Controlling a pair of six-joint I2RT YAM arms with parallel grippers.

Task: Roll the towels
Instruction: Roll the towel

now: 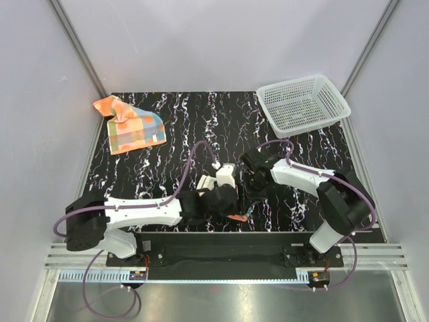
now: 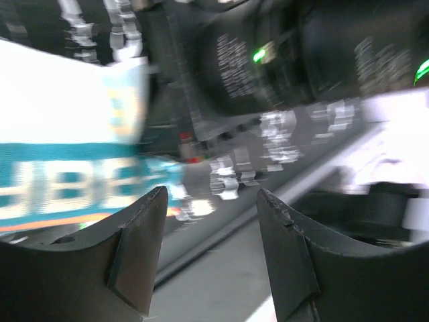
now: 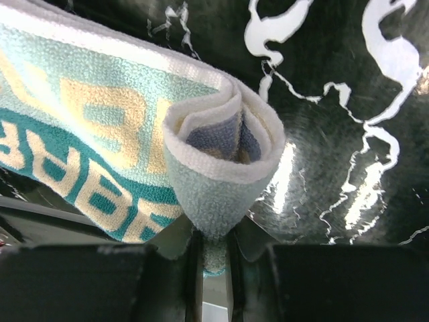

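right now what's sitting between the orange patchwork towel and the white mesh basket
Nothing. In the top view, the stretch of black marbled tabletop between the orange towel and the basket is bare.

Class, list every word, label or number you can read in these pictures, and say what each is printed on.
"RABB": pale letters on the cream-and-teal terry towel, remainder rolled out of sight.
Fine white print on the black arm housing: too blurred to read.
Orange patchwork towel: no lettering visible.
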